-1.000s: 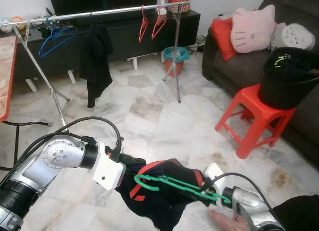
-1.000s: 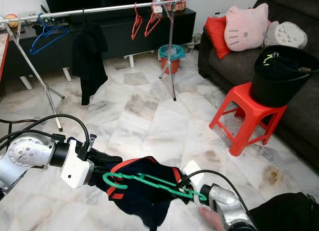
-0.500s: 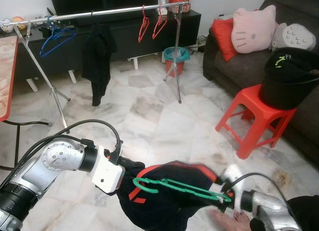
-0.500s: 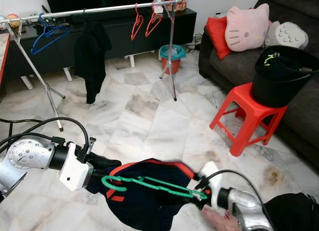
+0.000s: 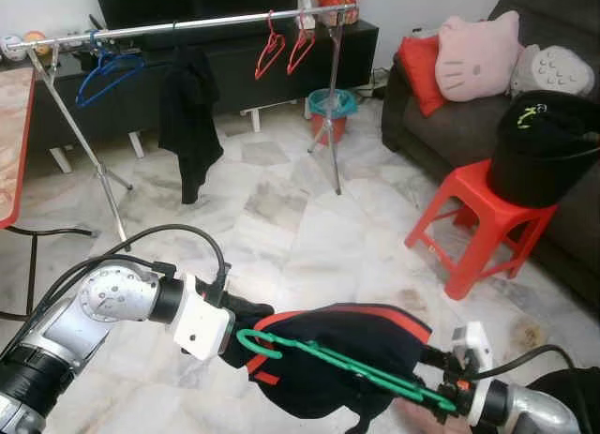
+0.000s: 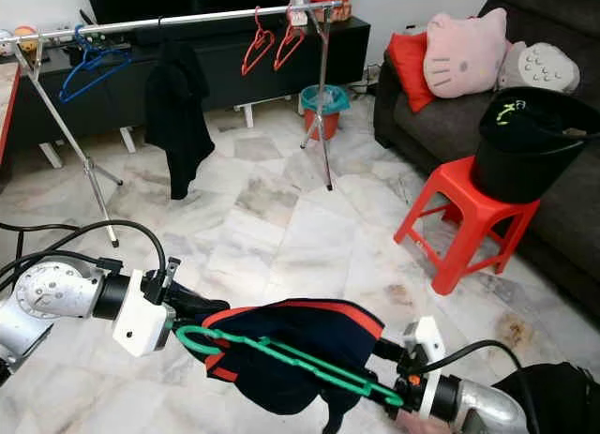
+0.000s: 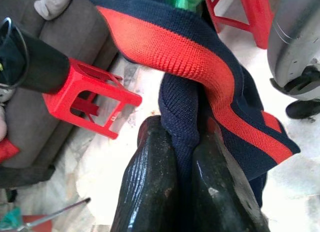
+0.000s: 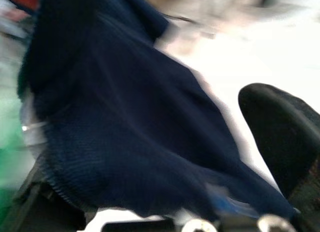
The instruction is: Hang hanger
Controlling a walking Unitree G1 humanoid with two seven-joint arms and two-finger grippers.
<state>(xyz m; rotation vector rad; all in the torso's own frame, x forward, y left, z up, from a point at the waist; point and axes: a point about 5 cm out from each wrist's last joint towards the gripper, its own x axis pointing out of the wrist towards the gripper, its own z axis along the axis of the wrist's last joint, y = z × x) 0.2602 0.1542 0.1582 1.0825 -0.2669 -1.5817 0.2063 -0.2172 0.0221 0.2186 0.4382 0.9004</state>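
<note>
A green hanger (image 5: pixel 337 364) hangs low over the floor, inside a navy garment with red trim (image 5: pixel 347 345). My left gripper (image 5: pixel 236 318) is shut on the garment's edge; the left wrist view has both black fingers (image 7: pixel 155 182) pinching a fold of navy fabric (image 7: pixel 182 106). My right gripper (image 5: pixel 448 389) holds the hanger's lower right end, and its wrist view is blurred, with navy cloth (image 8: pixel 125 142) and one black finger (image 8: pixel 280 137). The hanger's hook points toward the left gripper. Far ahead stands a metal clothes rail (image 5: pixel 187 23).
On the rail hang a blue hanger (image 5: pixel 103 70), a black garment (image 5: pixel 192 125) and two red hangers (image 5: pixel 286 48). A red stool (image 5: pixel 478 218) carrying a black bucket (image 5: pixel 544 143) stands right, before a dark sofa (image 5: pixel 441 115). A teal bin (image 5: pixel 330 106) sits behind the rail.
My right gripper has drawn the hanger's end rightward and down, so the hanger tilts and the garment is stretched wider over it. The left gripper stays about where it was.
</note>
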